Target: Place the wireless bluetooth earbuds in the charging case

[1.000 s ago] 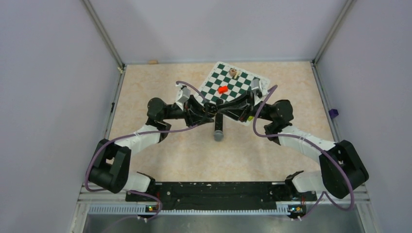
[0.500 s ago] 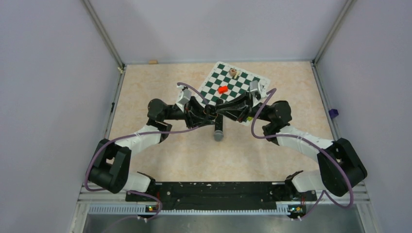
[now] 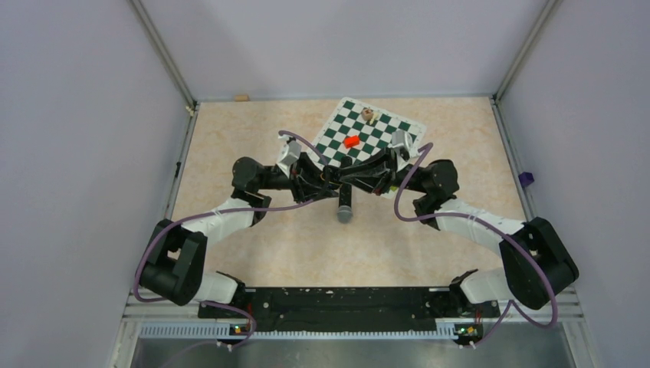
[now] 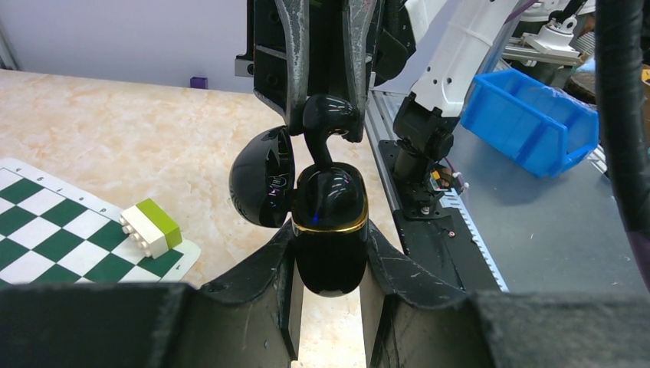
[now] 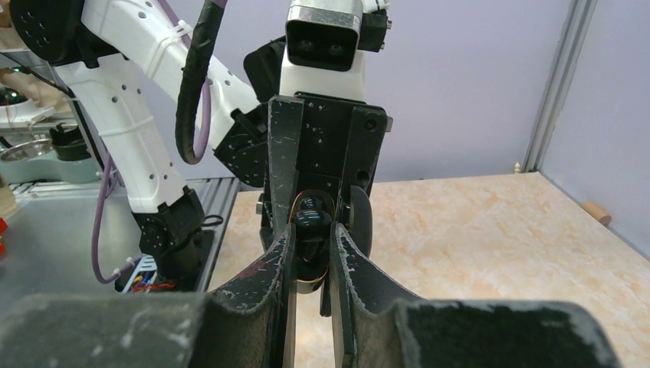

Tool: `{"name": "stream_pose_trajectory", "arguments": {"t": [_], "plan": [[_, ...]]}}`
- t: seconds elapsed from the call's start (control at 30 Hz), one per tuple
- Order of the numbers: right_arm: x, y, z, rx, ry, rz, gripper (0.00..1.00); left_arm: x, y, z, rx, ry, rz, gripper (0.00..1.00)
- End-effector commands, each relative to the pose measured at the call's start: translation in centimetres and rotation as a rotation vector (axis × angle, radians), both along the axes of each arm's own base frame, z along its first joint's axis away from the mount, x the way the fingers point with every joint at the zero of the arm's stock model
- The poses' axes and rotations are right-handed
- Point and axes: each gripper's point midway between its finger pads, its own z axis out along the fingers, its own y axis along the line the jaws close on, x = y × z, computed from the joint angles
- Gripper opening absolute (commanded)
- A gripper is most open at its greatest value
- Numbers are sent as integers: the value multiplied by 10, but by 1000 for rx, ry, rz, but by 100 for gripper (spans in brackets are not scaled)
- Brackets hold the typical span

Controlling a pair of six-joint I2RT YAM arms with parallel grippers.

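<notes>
The glossy black charging case (image 4: pixel 331 230) with a gold rim is held above the table, its lid (image 4: pixel 263 186) swung open to the left. My left gripper (image 4: pixel 331 247) is shut on the case body. A black earbud (image 4: pixel 328 123) hangs right over the case mouth, its stem reaching into it, and my right gripper (image 5: pixel 313 230) is shut on that earbud (image 5: pixel 310 218). In the top view the two grippers meet tip to tip, left (image 3: pixel 326 178) and right (image 3: pixel 355 177), just in front of the chessboard.
A green and white chessboard (image 3: pixel 375 130) lies behind the grippers with a red piece (image 3: pixel 352 141) and a small brown piece (image 3: pixel 369 115) on it. A yellow-green and white block (image 4: pixel 151 227) sits at its corner. A microphone (image 3: pixel 346 207) lies below the grippers.
The right arm has edged a little to the left, bringing the earbud closer onto the case. The left arm has barely moved.
</notes>
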Motion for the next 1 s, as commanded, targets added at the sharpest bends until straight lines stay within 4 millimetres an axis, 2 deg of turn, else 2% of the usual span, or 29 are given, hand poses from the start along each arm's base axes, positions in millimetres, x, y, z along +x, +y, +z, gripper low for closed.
{"name": "stream_pose_trajectory", "arguments": {"t": [0.0, 0.33, 0.73, 0.97], "plan": [[-6, 3, -4, -6, -30, 24, 0, -7, 5, 21, -50, -91, 6, 0], [-5, 2, 3, 38, 14, 15, 0, -8, 7, 26, -69, -105, 17, 0], [1, 2, -8, 36, 49, -8, 0, -6, 10, 29, -86, -110, 38, 0], [3, 2, -8, 42, 59, -16, 0, -6, 11, 29, -86, -115, 37, 0]]}}
